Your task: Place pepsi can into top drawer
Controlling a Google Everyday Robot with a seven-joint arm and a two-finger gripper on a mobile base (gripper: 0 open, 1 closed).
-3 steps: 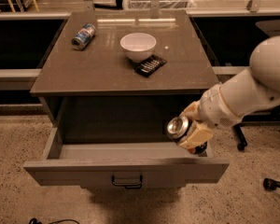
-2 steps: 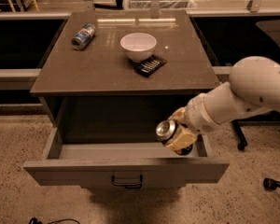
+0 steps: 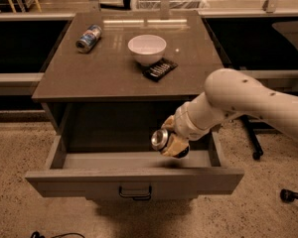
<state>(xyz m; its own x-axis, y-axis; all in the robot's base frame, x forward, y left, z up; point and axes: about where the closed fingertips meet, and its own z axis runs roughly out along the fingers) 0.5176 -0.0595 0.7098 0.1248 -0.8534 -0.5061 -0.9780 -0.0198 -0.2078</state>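
Observation:
The top drawer (image 3: 134, 181) stands pulled open below the tabletop, its grey front panel carrying a small dark handle (image 3: 135, 193). My gripper (image 3: 173, 142) reaches in from the right and is starting to open around the pepsi can (image 3: 161, 140). The can lies tilted with its silver end facing left. It hangs just above the right half of the drawer's inside. Most of the can's dark body is hidden by the fingers.
On the tabletop (image 3: 114, 68) lie a paler blue-and-silver can (image 3: 88, 37) on its side at the back left, a white bowl (image 3: 147, 49) in the middle and a dark flat object (image 3: 160, 69) beside it. A chair base (image 3: 293, 196) stands at the right on the floor.
My gripper with the can has moved left and slightly down, further over the open drawer. The drawer and the tabletop things have not moved.

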